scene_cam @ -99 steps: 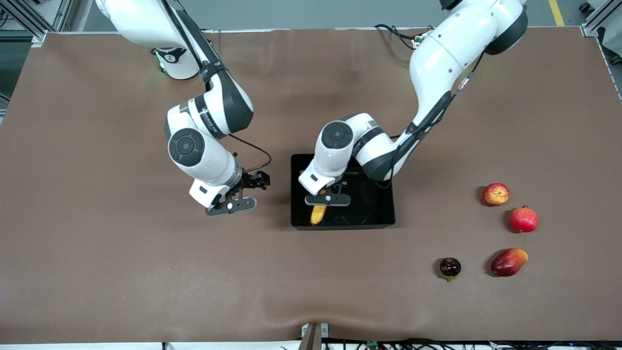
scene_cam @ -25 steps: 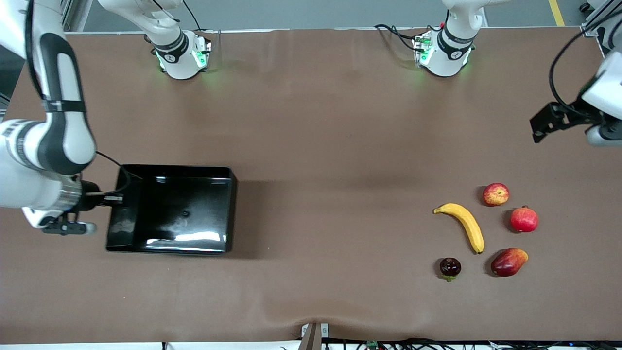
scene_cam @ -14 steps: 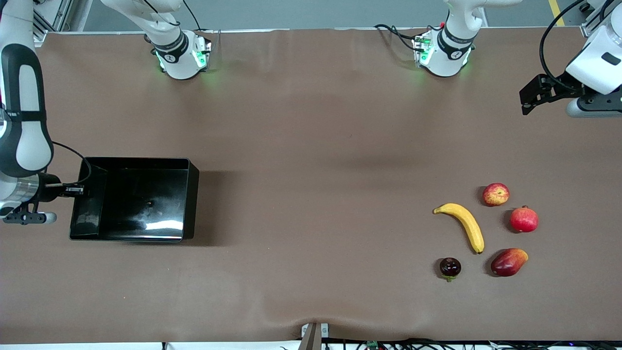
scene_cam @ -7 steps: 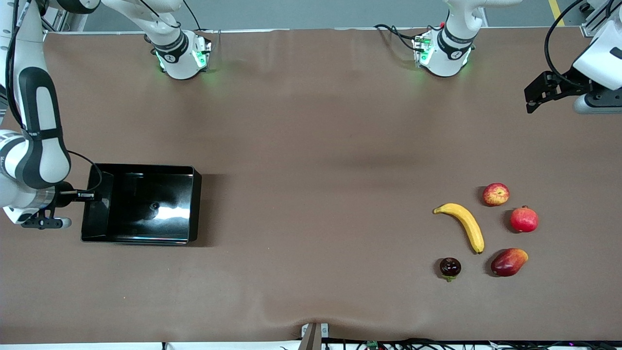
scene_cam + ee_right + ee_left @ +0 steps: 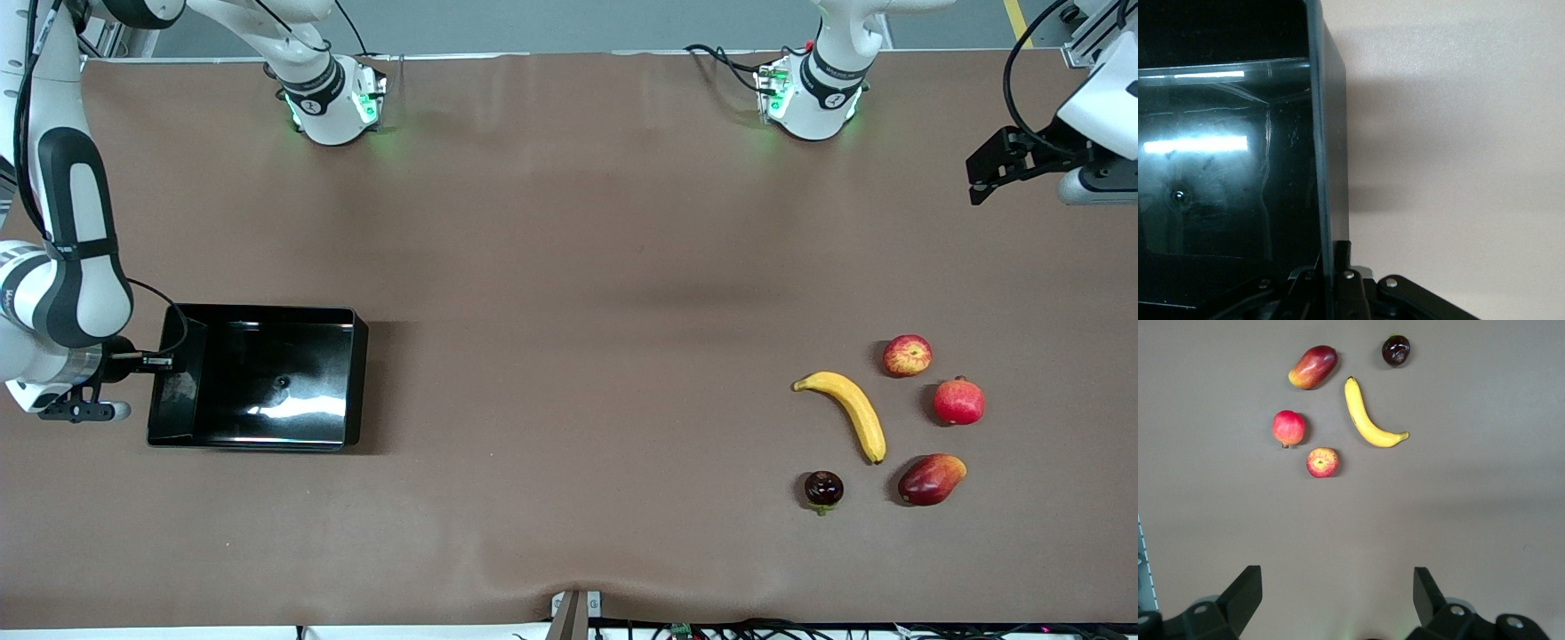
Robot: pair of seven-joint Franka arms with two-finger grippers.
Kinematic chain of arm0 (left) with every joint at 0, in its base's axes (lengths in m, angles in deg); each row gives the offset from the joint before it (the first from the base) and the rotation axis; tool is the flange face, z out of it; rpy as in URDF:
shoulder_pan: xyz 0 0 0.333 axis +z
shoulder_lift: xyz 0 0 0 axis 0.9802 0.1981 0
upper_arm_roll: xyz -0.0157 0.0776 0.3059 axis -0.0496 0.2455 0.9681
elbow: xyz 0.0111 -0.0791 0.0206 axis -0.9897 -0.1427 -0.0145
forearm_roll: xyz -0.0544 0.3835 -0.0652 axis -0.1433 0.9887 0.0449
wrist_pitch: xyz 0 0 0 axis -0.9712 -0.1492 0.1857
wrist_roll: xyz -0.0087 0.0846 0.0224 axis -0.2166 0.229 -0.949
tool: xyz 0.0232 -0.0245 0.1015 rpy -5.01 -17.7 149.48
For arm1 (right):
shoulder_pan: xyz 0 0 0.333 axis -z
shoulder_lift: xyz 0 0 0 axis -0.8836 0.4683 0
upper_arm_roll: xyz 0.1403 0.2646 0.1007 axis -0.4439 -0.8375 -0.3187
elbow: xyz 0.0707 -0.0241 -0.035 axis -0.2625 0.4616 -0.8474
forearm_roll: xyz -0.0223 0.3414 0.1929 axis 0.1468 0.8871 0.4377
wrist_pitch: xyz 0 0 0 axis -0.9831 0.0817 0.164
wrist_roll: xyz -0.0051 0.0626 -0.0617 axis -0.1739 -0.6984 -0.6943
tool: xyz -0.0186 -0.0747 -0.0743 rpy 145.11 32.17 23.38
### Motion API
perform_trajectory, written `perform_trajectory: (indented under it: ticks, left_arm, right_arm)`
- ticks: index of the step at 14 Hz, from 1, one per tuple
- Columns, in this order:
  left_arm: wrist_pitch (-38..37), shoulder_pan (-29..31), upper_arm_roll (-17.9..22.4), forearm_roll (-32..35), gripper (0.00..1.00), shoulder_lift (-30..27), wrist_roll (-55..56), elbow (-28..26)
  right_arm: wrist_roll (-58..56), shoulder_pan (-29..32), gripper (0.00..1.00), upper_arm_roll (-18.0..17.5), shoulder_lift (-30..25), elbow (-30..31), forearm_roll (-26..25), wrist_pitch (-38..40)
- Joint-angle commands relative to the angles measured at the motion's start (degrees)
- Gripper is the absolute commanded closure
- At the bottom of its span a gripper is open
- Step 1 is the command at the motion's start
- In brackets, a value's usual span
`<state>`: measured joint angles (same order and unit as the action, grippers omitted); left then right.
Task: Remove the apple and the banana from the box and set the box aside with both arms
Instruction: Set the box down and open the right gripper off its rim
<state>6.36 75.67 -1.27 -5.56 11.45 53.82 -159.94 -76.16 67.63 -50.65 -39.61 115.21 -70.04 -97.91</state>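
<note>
With apple (image 5: 907,356) and banana (image 5: 849,412) out on the worktop (image 5: 569,267), right hand (image 5: 151,362) pinches the box (image 5: 258,378) wall at its end; left hand (image 5: 1337,600) hangs spread, waiting. Next: release.

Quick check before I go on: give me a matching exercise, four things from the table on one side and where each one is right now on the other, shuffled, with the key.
Things:
1. banana
2. box
3. right gripper
4. left gripper

Places or states:
A. shut on the box's wall
B. open, up over bare table at the left arm's end
C. lying on the table among the other fruits
D. empty, at the right arm's end of the table

Pairs: 1-C, 2-D, 3-A, 4-B
</note>
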Motion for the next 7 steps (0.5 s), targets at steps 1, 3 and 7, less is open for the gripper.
perform_trajectory:
  ticks: [1, 3, 7]
  left_arm:
    - [-0.5, 1.3, 0.4, -1.1, 0.00, -0.8, -1.1, 0.2]
    - [-0.5, 1.7, 0.4, -1.2, 0.00, -0.9, -1.1, -0.2]
    - [0.2, 2.7, 0.3, -1.5, 0.00, -0.7, -1.1, 0.4]
  right_arm:
    - [-1.1, 1.0, 1.00, -0.6, -0.2, -1.0, -1.0, -0.6]
    - [-1.3, 1.0, 1.00, -0.7, 0.2, -1.0, -3.5, -0.6]
    - [-1.7, 1.0, 0.99, -0.7, 0.3, -1.0, -3.6, -0.9]
